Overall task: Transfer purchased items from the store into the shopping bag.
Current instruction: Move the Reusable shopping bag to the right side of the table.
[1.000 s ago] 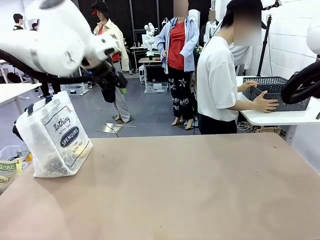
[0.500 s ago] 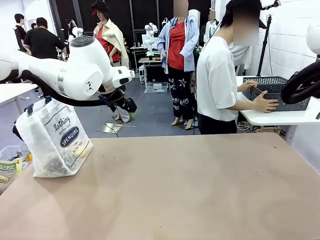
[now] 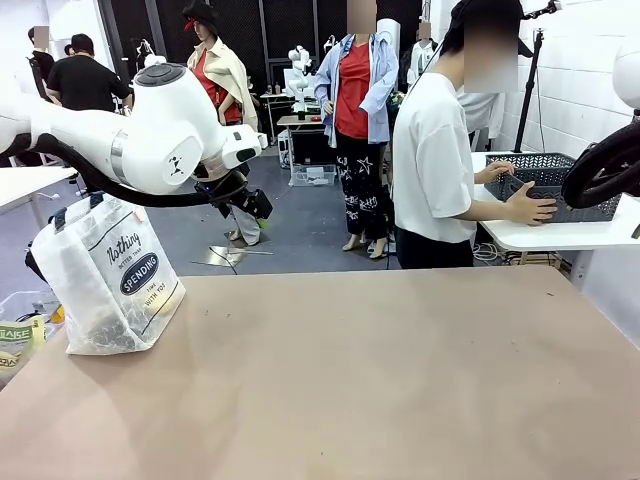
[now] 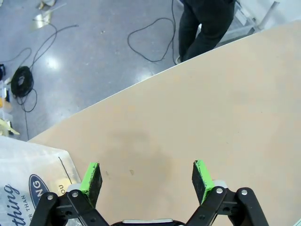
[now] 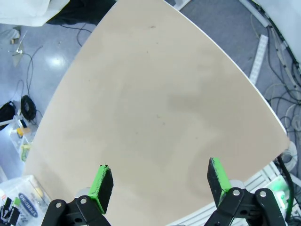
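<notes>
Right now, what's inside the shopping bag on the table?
Through the shopping bag's translucent wall, a dark, grainy mass shows at the bottom, but its contents cannot be identified. The upper part looks empty. The SPENDING print hides part of the inside.

The table [image 3: 380, 380] has a plain tan top, and the shopping bag [image 3: 110, 275] stands upright directly on it at the far left corner, its black oval "SPENDING" print facing the near side. Beyond it, at the far right, a separate white side table [image 3: 560, 236] carries the store [image 3: 560, 185], a dark lattice basket, which rests on its top with a person's hand [image 3: 528, 207] pressed against its near wall.
</notes>
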{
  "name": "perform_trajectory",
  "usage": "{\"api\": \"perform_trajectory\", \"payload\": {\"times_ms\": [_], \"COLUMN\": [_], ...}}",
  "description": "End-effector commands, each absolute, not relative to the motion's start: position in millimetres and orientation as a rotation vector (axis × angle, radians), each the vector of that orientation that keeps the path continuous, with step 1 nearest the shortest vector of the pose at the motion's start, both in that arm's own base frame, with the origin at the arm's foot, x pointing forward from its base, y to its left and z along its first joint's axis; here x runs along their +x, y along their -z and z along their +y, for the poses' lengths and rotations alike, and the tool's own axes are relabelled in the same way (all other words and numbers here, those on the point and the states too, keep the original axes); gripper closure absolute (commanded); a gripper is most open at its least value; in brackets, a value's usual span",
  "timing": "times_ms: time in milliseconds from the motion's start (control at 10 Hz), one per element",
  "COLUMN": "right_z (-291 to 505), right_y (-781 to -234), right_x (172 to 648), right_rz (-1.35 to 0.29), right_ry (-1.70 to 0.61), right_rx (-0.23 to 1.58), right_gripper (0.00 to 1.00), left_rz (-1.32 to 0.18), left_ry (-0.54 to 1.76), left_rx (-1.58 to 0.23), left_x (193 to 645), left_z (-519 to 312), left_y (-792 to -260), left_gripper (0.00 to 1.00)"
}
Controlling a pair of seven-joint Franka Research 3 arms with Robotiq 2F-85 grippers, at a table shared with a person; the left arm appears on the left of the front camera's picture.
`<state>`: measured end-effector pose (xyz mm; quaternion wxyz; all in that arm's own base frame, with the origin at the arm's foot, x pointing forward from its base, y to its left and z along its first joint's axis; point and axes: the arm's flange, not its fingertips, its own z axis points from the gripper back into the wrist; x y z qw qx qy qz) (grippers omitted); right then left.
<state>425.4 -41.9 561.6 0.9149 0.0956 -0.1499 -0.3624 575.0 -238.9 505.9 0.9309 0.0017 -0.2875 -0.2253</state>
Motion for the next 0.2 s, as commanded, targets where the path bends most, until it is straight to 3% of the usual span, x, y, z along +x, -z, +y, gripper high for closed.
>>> {"api": "perform_trajectory", "payload": {"times_ms": [0,100], "right_z": [-43.9,-43.9], "right_y": [-562.1,-562.1], "right_x": [424.6,424.6], "right_rz": [-0.304,-0.304], "right_ry": [0.733,0.733], "right_rx": [0.178,0.178], "right_gripper": [0.00,0.00], "left_rz": [-0.586,-0.586], "left_ry": [0.461,0.461], "left_rx": [0.006,0.006], "left_x": [571.6,571.6], "left_z": [-237.3,-237.3], "left_y": [-504.8,-504.8], "left_gripper": [0.00,0.00]}}
